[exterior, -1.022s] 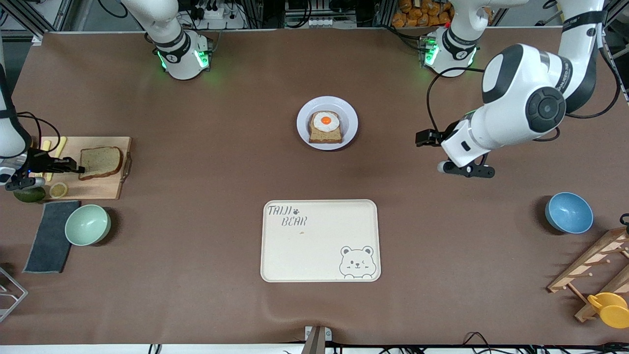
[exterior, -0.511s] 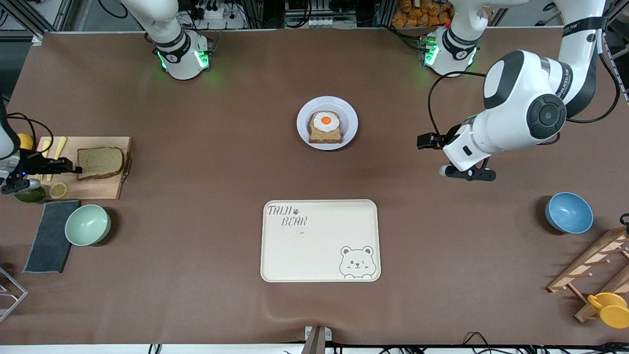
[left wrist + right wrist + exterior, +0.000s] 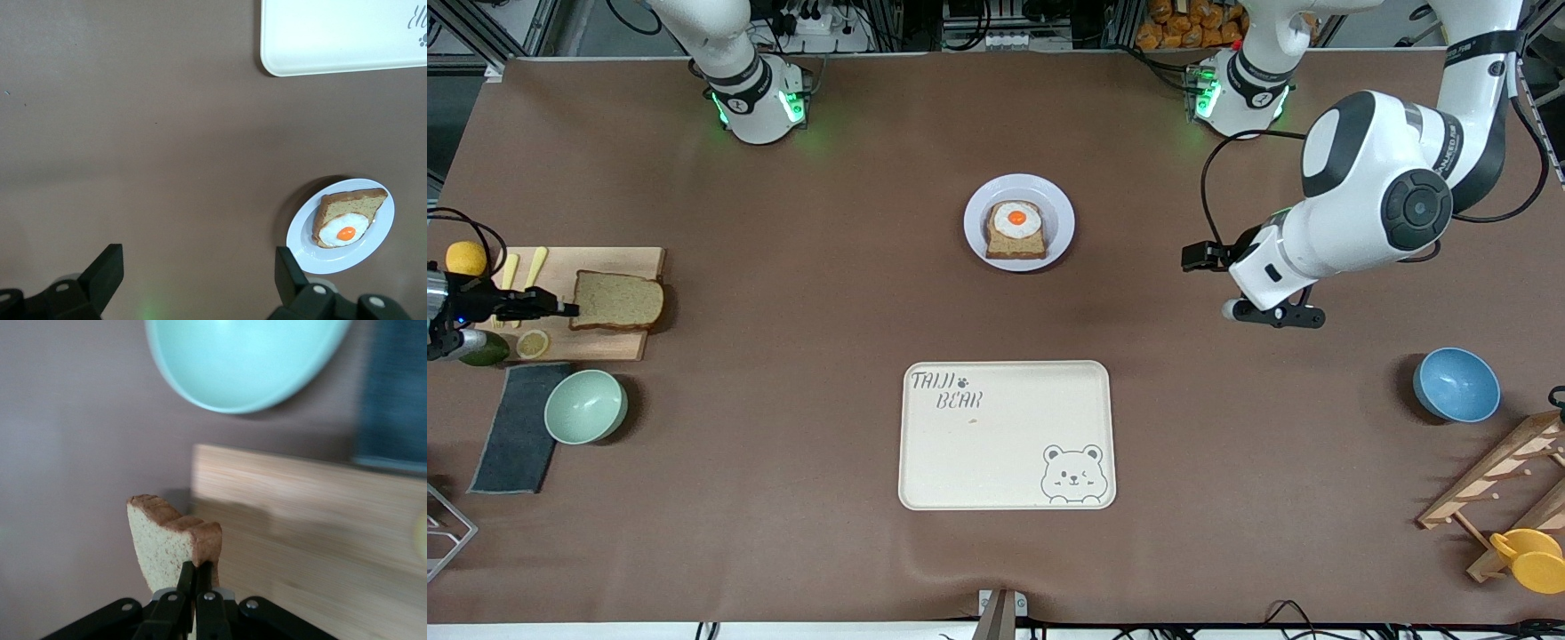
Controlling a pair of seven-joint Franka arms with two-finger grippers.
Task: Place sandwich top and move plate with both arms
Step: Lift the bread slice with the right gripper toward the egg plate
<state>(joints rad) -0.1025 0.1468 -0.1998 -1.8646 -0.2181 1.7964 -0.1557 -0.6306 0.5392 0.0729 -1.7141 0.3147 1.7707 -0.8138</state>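
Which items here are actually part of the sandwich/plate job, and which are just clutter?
In the job:
- sandwich top, gripped by the right gripper over the cutting board
- plate with the egg slice
- left gripper, open, waiting over bare table

Lying about:
- bear tray
- green bowl
- blue bowl
- grey cloth
- wooden rack

Over 1 s, the right black two-finger gripper (image 3: 569,309), clamped on the brown wholegrain bread slice (image 3: 618,300), has lifted it off the rectangular wooden cutting board (image 3: 605,342); the left gripper (image 3: 1193,256) barely moved.
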